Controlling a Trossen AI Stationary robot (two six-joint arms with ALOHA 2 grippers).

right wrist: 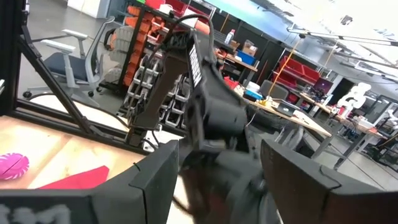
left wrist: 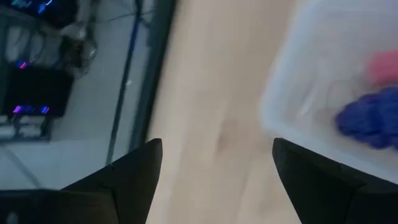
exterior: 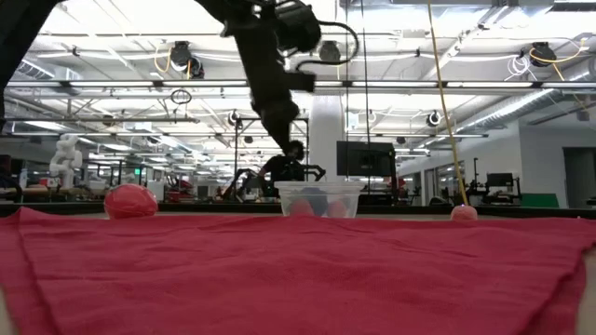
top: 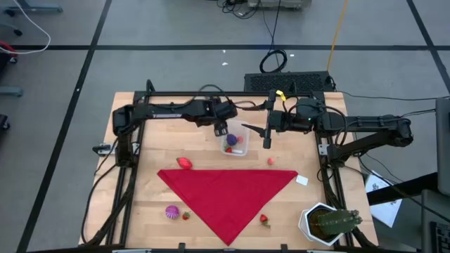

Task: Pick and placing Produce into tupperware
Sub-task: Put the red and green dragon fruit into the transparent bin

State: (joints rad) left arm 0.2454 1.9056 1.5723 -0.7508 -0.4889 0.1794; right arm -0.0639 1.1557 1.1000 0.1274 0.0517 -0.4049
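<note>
Left pincer [top: 221, 129], fingers spread and empty, above the rear rim of the small clear rectangular plastic tub [top: 235, 149] on the wooden bench [top: 140, 183]. Inside the tub, a purple toy fruit [top: 230, 140] and a red piece. Right pincer [top: 267, 138], fingers apart, empty, held high, up and to the right of the tub. Red triangular cloth [top: 228, 193] nearer the front; red toy fruit [top: 184, 163] at its corner.
</note>
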